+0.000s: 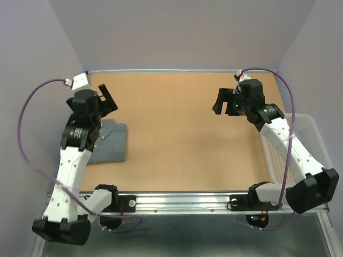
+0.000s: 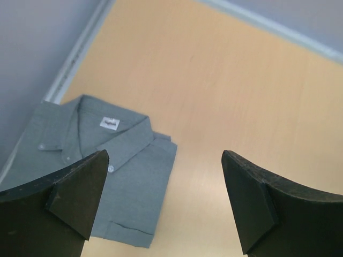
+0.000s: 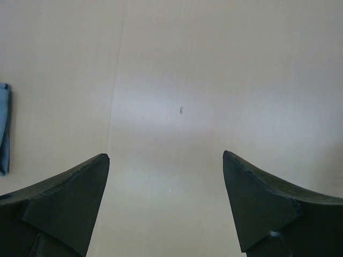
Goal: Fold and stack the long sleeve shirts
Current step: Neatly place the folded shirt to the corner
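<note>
One long sleeve shirt (image 1: 111, 142), grey and folded into a neat rectangle, lies flat at the table's left side, collar toward the far end. In the left wrist view the shirt (image 2: 134, 171) shows its collar, a white neck label and pale buttons. My left gripper (image 1: 110, 99) hovers above the shirt's far edge, open and empty (image 2: 165, 155). Over the far right of the table my right gripper (image 1: 224, 101) hangs open above bare wood (image 3: 165, 155). A sliver of the shirt (image 3: 4, 128) shows at the left edge of the right wrist view.
A white mesh basket (image 1: 308, 122) stands off the table's right edge, beside the right arm. The tan tabletop (image 1: 177, 134) is bounded by a rail at the front and pale walls on three sides.
</note>
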Robot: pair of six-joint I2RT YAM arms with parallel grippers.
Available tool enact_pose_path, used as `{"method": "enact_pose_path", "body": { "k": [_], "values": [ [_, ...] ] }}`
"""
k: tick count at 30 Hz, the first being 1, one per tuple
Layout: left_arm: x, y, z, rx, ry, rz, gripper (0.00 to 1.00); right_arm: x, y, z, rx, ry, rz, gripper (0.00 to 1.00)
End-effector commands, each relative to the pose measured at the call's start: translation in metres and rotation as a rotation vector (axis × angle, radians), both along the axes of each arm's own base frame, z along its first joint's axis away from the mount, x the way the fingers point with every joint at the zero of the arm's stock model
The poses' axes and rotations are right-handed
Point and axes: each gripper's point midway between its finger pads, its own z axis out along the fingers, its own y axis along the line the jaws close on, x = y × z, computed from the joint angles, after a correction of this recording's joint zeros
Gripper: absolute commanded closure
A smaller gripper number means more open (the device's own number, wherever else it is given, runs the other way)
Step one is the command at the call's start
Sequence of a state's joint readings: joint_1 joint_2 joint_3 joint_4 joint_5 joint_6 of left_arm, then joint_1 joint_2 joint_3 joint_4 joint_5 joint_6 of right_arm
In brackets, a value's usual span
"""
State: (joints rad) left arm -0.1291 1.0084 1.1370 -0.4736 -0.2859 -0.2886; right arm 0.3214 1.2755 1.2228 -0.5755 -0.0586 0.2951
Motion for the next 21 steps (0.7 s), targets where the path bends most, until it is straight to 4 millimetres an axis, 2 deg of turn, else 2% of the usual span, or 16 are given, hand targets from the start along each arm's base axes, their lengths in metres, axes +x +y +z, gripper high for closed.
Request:
{"method": "enact_pose_path", "body": {
  "k": [1, 2, 3, 4, 5, 6, 7, 10, 11, 13, 14, 16, 17, 20, 21],
  "values": [
    [-0.054, 0.025, 0.091, -0.019, -0.24, 0.111, 0.01, -0.001, -0.025, 0.065, -0.016, -0.158, -0.125, 0.08],
    [-0.067, 0.029, 0.112, -0.028, -0.299, 0.129, 0.01, -0.005, -0.031, 0.07, -0.022, -0.16, -0.154, 0.07],
    [-0.078, 0.033, 0.125, -0.034, -0.336, 0.147, 0.01, -0.008, -0.037, 0.077, -0.025, -0.176, -0.177, 0.07],
    [-0.101, 0.042, 0.139, -0.044, -0.388, 0.187, 0.01, -0.016, -0.048, 0.088, -0.034, -0.202, -0.221, 0.07],
    [-0.115, 0.047, 0.15, -0.054, -0.424, 0.214, 0.01, -0.02, -0.054, 0.1, -0.026, -0.236, -0.251, 0.07],
    [-0.137, 0.058, 0.169, -0.065, -0.485, 0.269, 0.01, -0.026, -0.064, 0.113, -0.03, -0.26, -0.3, 0.07],
    [-0.164, 0.064, 0.177, -0.087, -0.539, 0.293, 0.01, -0.037, -0.073, 0.128, -0.023, -0.296, -0.327, 0.07],
    [-0.215, 0.079, 0.195, -0.111, -0.667, 0.345, 0.01, -0.057, -0.099, 0.156, -0.039, -0.389, -0.42, 0.0],
    [-0.242, 0.083, 0.2, -0.124, -0.739, 0.35, 0.01, -0.072, -0.107, 0.169, -0.028, -0.437, -0.437, 0.0],
    [-0.273, 0.09, 0.201, -0.117, -0.798, 0.358, 0.01, -0.089, -0.12, 0.175, -0.031, -0.479, -0.476, 0.0],
    [-0.284, 0.091, 0.197, -0.114, -0.787, 0.355, 0.01, -0.108, -0.128, 0.186, -0.004, -0.525, -0.486, 0.0],
    [-0.297, 0.088, 0.186, -0.091, -0.745, 0.314, 0.01, -0.122, -0.137, 0.184, -0.005, -0.547, -0.51, 0.0],
    [-0.306, 0.089, 0.186, -0.094, -0.748, 0.309, 0.01, -0.142, -0.144, 0.191, 0.024, -0.592, -0.52, 0.0],
    [-0.324, 0.087, 0.17, -0.126, -0.73, 0.287, 0.01, -0.165, -0.154, 0.194, 0.024, -0.641, -0.523, 0.0],
    [-0.329, 0.087, 0.166, -0.138, -0.729, 0.283, 0.01, -0.182, -0.16, 0.199, 0.041, -0.686, -0.524, 0.0]
  ]
}}
